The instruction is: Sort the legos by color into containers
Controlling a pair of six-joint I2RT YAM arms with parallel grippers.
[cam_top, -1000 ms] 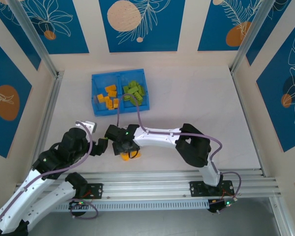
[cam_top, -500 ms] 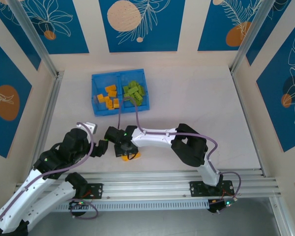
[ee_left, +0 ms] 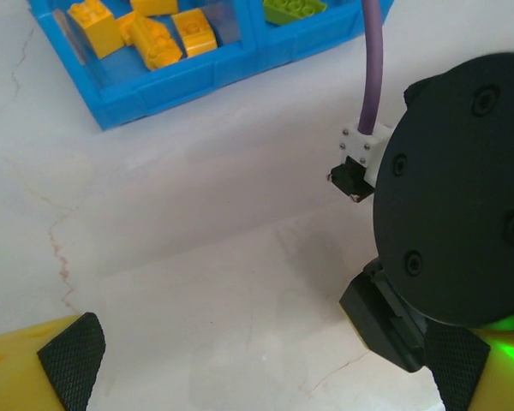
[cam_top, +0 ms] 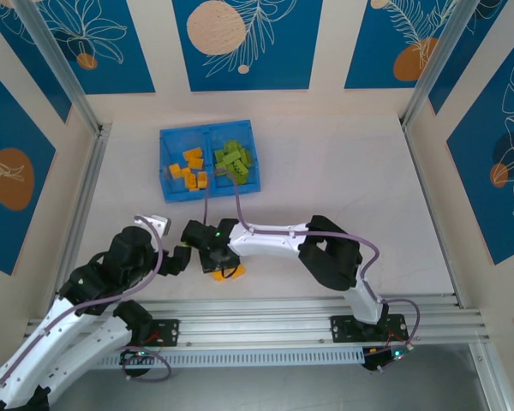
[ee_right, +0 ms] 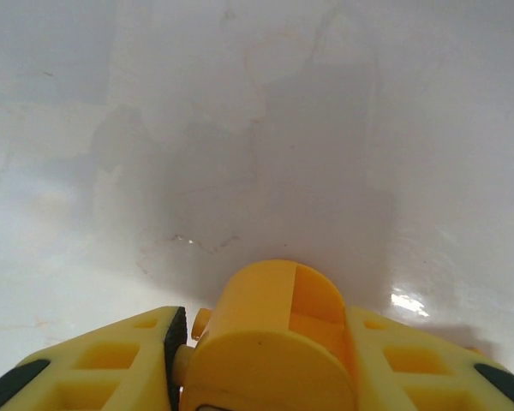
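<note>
step in hand: pick-up of a stray orange-yellow lego (cam_top: 230, 273) lying by the near edge of the table (cam_top: 343, 171), well apart from the blue tray (cam_top: 164, 163) toward the far left corner.

right gripper (cam_top: 223, 265) sits over it, fingers (ee_right: 111, 351) clamped on its two sides.

left gripper (cam_top: 178, 259) just beside, spread wide, holding nothing.

next move, my judgement: lift clear, carry to the tray's left compartment, where the other orange-yellow legos (cam_top: 188, 171) lie.

Blue tray (cam_top: 178, 141); orange-yellow legos (cam_top: 191, 170), green legos (cam_top: 236, 159)
</note>
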